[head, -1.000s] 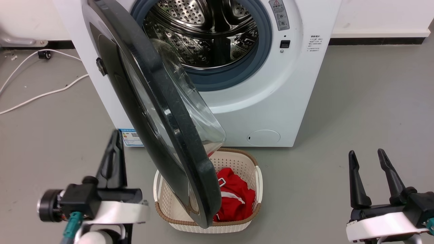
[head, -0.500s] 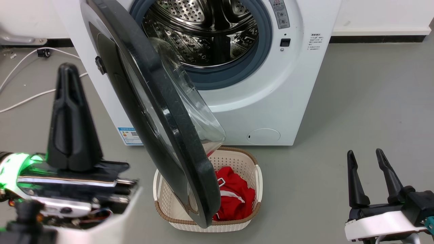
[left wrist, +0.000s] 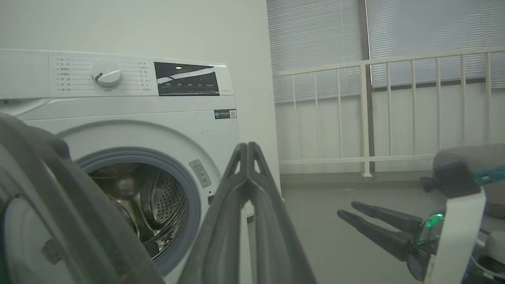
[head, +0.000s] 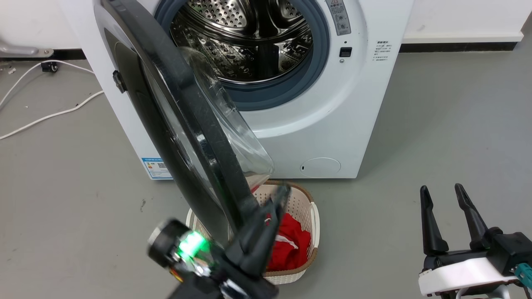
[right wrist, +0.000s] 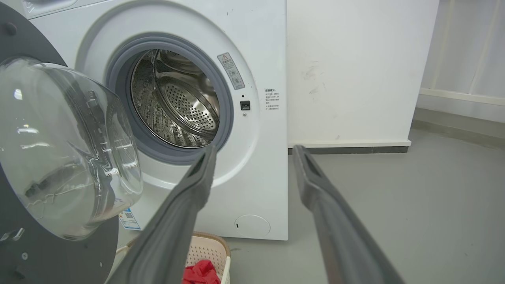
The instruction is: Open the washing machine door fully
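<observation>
Bare grey floor point(head: 436, 124) lies open on both sides of the washing machine point(head: 332, 124). We see the washing machine door point(head: 195, 124) hinged on our left, jutting edge-on from the machine's front with its glass bowl facing the drum. Its lower rim hangs over a cream basket point(head: 309, 199). Our left gripper point(head: 283, 192), fingers pressed together, sits by that rim. Our right gripper point(head: 441, 189) is spread wide and empty.

No lettering reads clearly; a warning triangle point(right wrist: 225, 57) tops the grey sticker point(right wrist: 231, 71) on the washing machine point(right wrist: 260, 189).
</observation>
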Controlling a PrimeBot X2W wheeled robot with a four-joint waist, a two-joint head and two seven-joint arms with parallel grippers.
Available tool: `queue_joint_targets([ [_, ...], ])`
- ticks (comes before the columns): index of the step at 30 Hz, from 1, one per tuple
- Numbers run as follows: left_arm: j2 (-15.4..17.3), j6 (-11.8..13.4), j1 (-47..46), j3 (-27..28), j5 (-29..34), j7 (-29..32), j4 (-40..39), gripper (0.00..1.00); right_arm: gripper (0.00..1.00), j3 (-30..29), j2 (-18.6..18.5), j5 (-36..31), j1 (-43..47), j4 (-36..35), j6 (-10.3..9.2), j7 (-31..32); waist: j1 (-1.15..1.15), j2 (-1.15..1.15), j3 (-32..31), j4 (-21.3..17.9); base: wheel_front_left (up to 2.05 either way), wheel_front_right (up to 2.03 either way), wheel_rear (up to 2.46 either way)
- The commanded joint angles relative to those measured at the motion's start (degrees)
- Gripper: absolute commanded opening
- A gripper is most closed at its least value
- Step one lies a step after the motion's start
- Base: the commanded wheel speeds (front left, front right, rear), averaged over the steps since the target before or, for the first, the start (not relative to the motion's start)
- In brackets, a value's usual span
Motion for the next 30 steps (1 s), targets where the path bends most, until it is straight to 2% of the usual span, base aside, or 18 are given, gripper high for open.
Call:
queue_joint_targets([
  [1,0.53,-0.11,2.09,-1.17,-0.63,-0.04,2.69,0.0,1.0,0.15,0.11,0.31,-0.45,0.24,-0.02,0.14,0.0,0.0,-0.12,-0.03,0.0,0.0,0.0],
  [9,0.5,-0.21,7.48,-2.87,-3.19,-0.08,14.0,0.0,1.0,0.07,0.1,0.77,-0.06,0.33,-0.02,0.43,0.0,0.0,-0.26,0.32,0.0,0.0,0.0],
  [14,-0.01,-0.27,5.27,-4.27,-3.93,-0.08,19.07,0.0,1.0,0.6,0.1,1.23,-0.68,0.3,-0.02,0.84,0.0,0.0,0.32,0.15,0.0,0.0,0.0],
  [20,-1.06,-0.21,1.14,-3.1,-3.84,-0.08,23.76,0.0,1.0,0.64,0.1,2.15,-0.64,0.75,-0.02,0.69,0.0,0.0,0.76,-0.55,0.0,0.0,0.0],
  [30,-2.48,2.69,-2.87,1.13,-3.61,-0.03,26.7,0.0,1.0,1.74,0.1,3.53,-1.19,1.93,-0.02,0.7,0.0,0.0,1.52,-1.58,0.0,0.0,0.0],
])
